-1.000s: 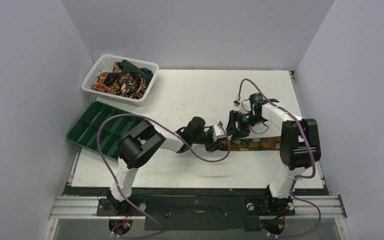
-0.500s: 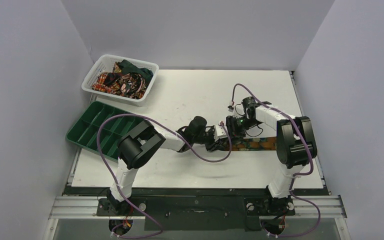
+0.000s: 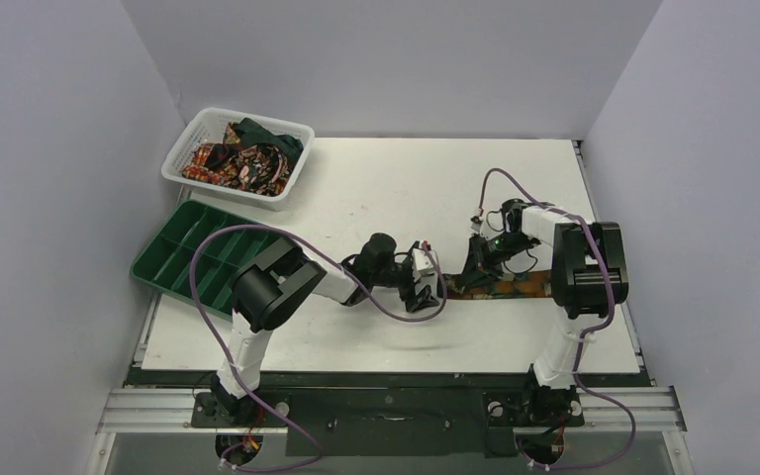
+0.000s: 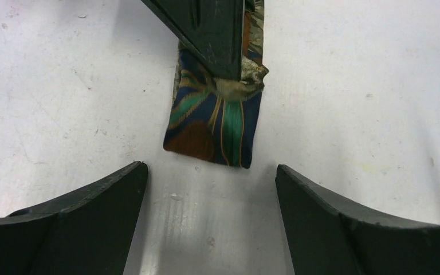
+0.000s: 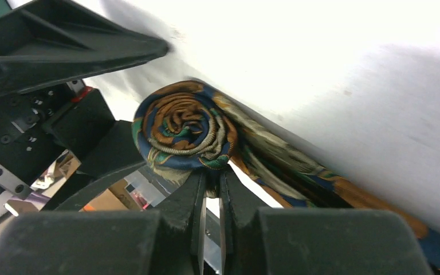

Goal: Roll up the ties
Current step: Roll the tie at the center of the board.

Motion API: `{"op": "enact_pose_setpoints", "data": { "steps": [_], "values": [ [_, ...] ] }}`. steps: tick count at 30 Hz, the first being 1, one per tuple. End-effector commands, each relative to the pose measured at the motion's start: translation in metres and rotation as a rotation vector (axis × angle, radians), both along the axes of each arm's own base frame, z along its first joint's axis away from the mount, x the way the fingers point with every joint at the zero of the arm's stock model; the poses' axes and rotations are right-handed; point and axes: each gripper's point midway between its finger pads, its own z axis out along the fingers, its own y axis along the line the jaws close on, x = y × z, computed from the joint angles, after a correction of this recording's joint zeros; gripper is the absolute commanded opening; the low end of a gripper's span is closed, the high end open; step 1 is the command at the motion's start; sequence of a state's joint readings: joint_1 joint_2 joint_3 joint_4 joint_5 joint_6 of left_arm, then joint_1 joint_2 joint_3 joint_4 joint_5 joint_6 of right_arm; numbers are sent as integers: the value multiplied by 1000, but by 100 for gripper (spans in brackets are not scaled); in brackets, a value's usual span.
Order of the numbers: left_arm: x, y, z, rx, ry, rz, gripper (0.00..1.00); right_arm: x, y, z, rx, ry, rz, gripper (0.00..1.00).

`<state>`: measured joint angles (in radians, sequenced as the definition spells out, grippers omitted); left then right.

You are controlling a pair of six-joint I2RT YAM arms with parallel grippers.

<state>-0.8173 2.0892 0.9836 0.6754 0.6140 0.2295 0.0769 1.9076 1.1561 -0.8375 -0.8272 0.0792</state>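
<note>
One tie (image 3: pixel 511 285), patterned in dark blue, orange and green, lies flat on the white table toward the right, its left end rolled into a coil (image 5: pixel 183 129). My right gripper (image 5: pixel 212 179) is shut on the coil's lower edge, with fabric pinched between its fingers; from above the right gripper (image 3: pixel 473 269) stands at the tie's left end. The left gripper (image 4: pixel 212 180) is open, just short of the rolled end (image 4: pixel 215 123) and apart from it. From above, the left gripper (image 3: pixel 426 285) sits just left of the roll.
A white mesh basket (image 3: pixel 279 188) at the back left holds more ties (image 3: pixel 242 158) in a heap. A green compartment tray (image 3: pixel 198 259) lies at the left edge, beside my left arm. Both arms' purple cables loop over the table's middle.
The left gripper has opened and let go of the rolled end, drawing back a little to the left. The right gripper has closed on the coil.
</note>
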Motion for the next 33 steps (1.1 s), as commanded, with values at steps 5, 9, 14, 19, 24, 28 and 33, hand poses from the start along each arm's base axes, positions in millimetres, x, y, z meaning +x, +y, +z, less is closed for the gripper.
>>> {"op": "enact_pose_setpoints", "data": {
  "steps": [5, 9, 14, 19, 24, 28, 33],
  "values": [
    [-2, -27, 28, -157, -5, -40, 81, 2, -56, -55, -351, -11, 82, 0],
    [0, -37, 34, -200, -15, -35, 82, 7, -58, -58, -402, -31, 106, 0],
    [0, -46, 35, -226, -33, -47, 84, 6, -46, -62, -435, -27, 175, 0],
    [2, -48, 33, -235, -35, -37, 82, 4, -35, -62, -427, -41, 228, 0],
    [-2, -49, 28, -221, -16, -53, 63, 6, -19, -58, -377, -57, 223, 0],
    [2, -42, 16, -161, 71, 24, 34, 16, 1, -46, -270, -77, 136, 0],
    [-7, -13, -20, 1, 173, 103, 25, 31, 8, -15, -139, -114, 25, 4]
  ]
}}
